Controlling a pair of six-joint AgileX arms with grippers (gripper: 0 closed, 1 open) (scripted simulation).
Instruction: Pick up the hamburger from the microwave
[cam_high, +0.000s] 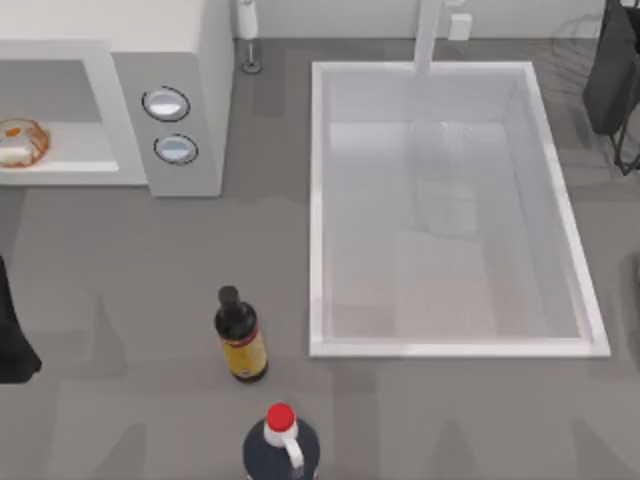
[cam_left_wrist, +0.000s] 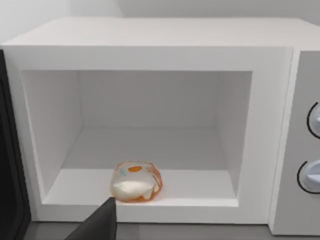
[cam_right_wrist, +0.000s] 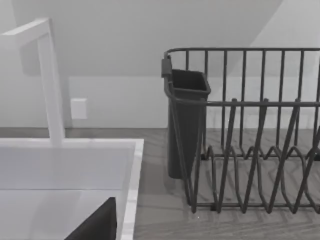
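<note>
The hamburger (cam_high: 20, 142) (cam_left_wrist: 136, 181) is a small orange-brown bun with a pale middle. It lies near the front edge of the floor inside the open cavity of the white microwave (cam_high: 185, 60) (cam_left_wrist: 270, 130). My left arm (cam_high: 12, 335) is at the table's left edge, in front of the microwave and apart from it. In the left wrist view, a dark part of my left gripper (cam_left_wrist: 97, 225) sits just short of the hamburger without touching it. A dark part of my right gripper (cam_right_wrist: 97, 222) hangs over the sink's rim, facing the dish rack.
The microwave's dark door (cam_left_wrist: 7, 165) stands open at the cavity's side. A big white sink (cam_high: 318, 200) (cam_right_wrist: 131, 170) with a faucet (cam_high: 428, 35) fills the middle right. A yellow-labelled dark bottle (cam_high: 241, 338) and a red-capped bottle (cam_high: 280, 440) stand near the front. A dark dish rack (cam_high: 615, 70) (cam_right_wrist: 250, 150) is at the back right.
</note>
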